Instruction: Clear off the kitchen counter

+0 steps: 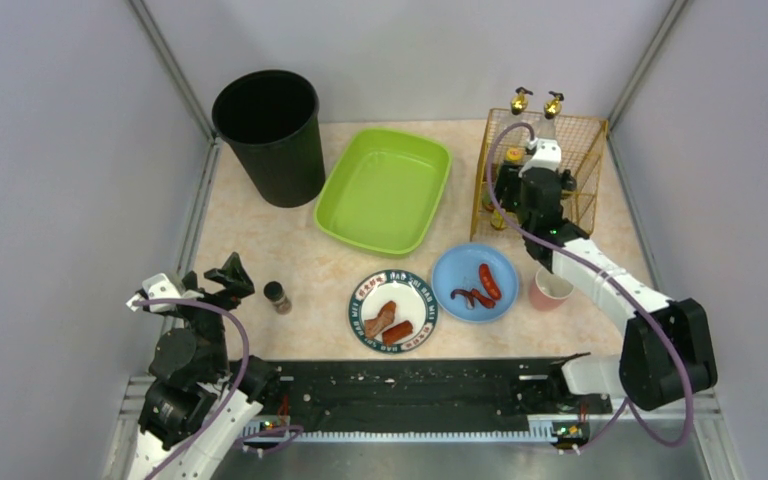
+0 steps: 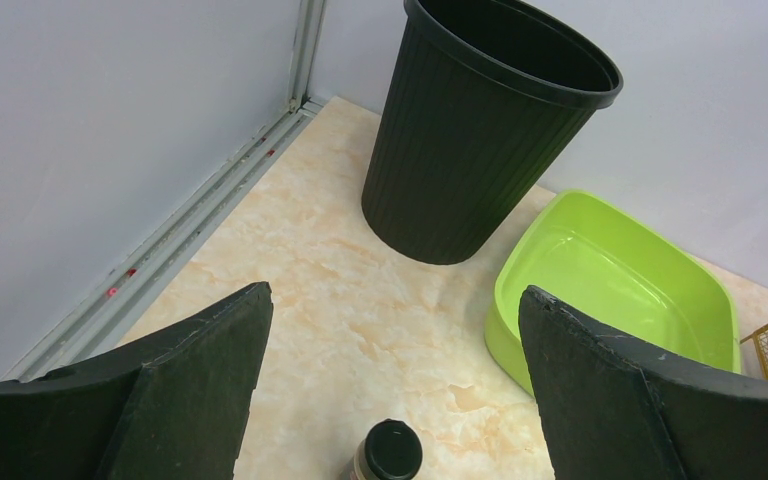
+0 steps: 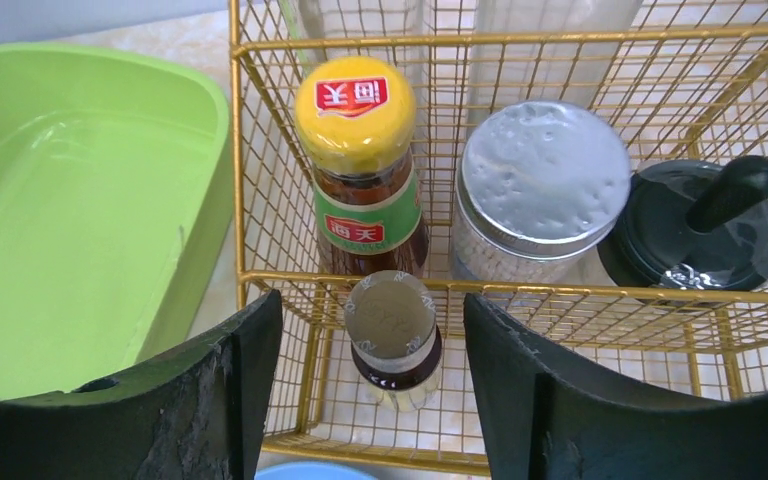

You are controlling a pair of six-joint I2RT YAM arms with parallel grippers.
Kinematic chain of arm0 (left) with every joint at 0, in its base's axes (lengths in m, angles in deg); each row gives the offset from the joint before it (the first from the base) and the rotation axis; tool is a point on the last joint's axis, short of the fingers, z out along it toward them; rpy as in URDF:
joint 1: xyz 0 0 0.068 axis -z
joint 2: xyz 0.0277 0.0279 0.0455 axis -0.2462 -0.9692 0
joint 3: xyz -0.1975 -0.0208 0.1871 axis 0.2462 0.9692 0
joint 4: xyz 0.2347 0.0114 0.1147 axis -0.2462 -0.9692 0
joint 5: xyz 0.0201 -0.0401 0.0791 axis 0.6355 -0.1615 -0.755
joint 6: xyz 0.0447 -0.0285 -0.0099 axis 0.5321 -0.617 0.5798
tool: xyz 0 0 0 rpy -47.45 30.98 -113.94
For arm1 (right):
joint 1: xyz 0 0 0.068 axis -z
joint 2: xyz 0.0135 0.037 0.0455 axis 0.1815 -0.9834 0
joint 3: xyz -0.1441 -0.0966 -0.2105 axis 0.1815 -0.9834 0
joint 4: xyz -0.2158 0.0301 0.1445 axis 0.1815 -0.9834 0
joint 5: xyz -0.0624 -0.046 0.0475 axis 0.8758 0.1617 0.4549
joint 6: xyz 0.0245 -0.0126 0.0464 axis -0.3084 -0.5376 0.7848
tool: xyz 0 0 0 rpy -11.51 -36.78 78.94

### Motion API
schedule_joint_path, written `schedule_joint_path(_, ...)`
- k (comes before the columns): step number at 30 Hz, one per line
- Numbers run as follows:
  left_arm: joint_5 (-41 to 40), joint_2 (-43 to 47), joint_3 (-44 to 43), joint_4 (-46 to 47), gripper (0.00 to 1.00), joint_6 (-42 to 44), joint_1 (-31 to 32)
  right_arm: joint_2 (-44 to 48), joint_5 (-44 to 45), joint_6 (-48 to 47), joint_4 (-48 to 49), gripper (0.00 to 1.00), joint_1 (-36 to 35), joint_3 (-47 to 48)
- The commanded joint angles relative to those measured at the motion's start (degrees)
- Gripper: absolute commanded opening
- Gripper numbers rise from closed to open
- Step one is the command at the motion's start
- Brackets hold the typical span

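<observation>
Tabletop [image 1: 290, 250]: pale marbled stone filling the grey-walled booth, carrying all below.
Black bin [image 1: 270, 135]: upright, far-left corner.
Green tray [image 1: 385, 190]: just right of the bin.
Wire basket [image 1: 590, 125]: far right, stocked with bottles and jars.
Left end effector [image 2: 395, 292]: jaws wide, above a small dark-capped jar [image 2: 390, 452].
Right end effector [image 3: 372, 300]: jaws parted either side of a silver-capped bottle [image 3: 392, 345] at the basket's near side, apparently not touching.
Patterned plate [image 1: 415, 300], blue plate [image 1: 455, 275]: side by side, reddish food on each.
Pink cup [image 1: 550, 290]: beside the blue plate.

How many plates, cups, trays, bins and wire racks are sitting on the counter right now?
Plates: 2 (patterned plate, blue plate)
Cups: 1 (pink cup)
Trays: 1 (green tray)
Bins: 1 (black bin)
Wire racks: 1 (gold wire rack)
Total: 6
</observation>
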Motion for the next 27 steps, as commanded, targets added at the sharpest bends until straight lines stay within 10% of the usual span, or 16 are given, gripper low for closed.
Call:
schedule_joint_path(1, 0.7, 6.9, -1.1, 1.6, 0.97, 1.0, 0.2, 5.8, -1.6, 0.1, -0.5, 0.66, 0.4, 1.7)
schedule_joint_path(14, 0.9, 6.9, -0.9, 1.8, 0.97, 1.1, 0.1, 11.8, -3.6, -6.5, -4.4, 0.80, -15.3, 6.5)
schedule_joint_path(27, 0.6, 6.9, -1.0, 1.8, 0.97, 1.1, 0.2, -1.4, -16.3, -8.9, 1.7, 0.82, -30.9, 11.5)
